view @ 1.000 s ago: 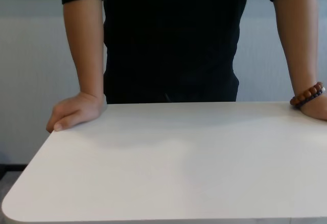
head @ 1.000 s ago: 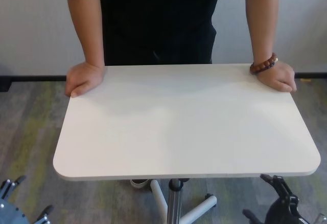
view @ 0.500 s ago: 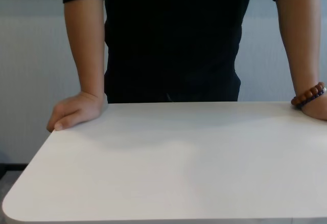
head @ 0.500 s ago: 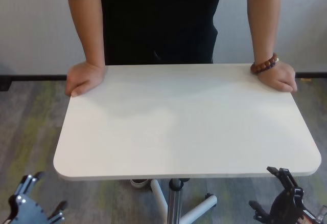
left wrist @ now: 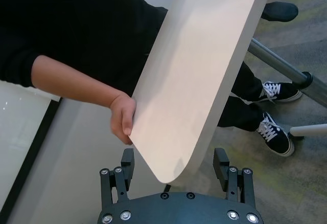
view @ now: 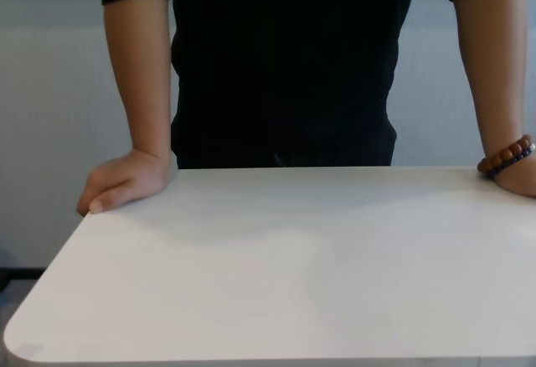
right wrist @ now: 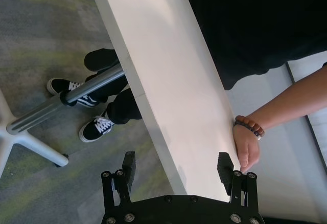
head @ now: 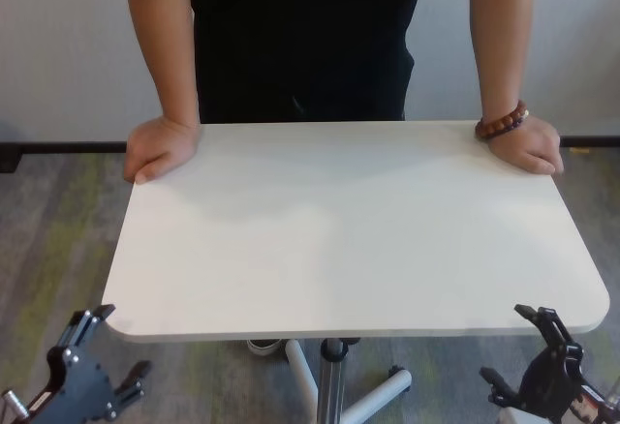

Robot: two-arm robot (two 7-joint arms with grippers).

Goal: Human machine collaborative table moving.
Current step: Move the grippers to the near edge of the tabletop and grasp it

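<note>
A broad white table (head: 349, 230) with rounded corners, a smooth matte top and a thin edge stands in front of me on a grey metal post (head: 331, 385) that ends in pale, tubular feet on mottled grey-green carpet (head: 48, 240). At the table's far edge stands the human (head: 300, 37), in a black short-sleeved shirt, forearms bare, one hand (head: 157, 148) curled over the far corner on my left side and the other hand (head: 528, 145), with a brown bead bracelet (head: 501, 122) at the wrist, resting on the far corner on my right. My left gripper (head: 97, 361), black metal with bolted plates, sits just below the table's near corner on my left; its jaws are spread wide, and in the left wrist view the rounded corner of the table lies between the two fingers (left wrist: 126, 163) with a gap on either side, nothing pinched. My right gripper (head: 535, 366), of the same dark metal, is at the table's near corner on my right, jaws likewise spread to their widest; in the right wrist view the thin near edge runs in between its fingers (right wrist: 225, 170) without either one pressing on it. Under the table, black trousers and black-and-white lace-up sneakers (right wrist: 94, 126) show beside the post.
</note>
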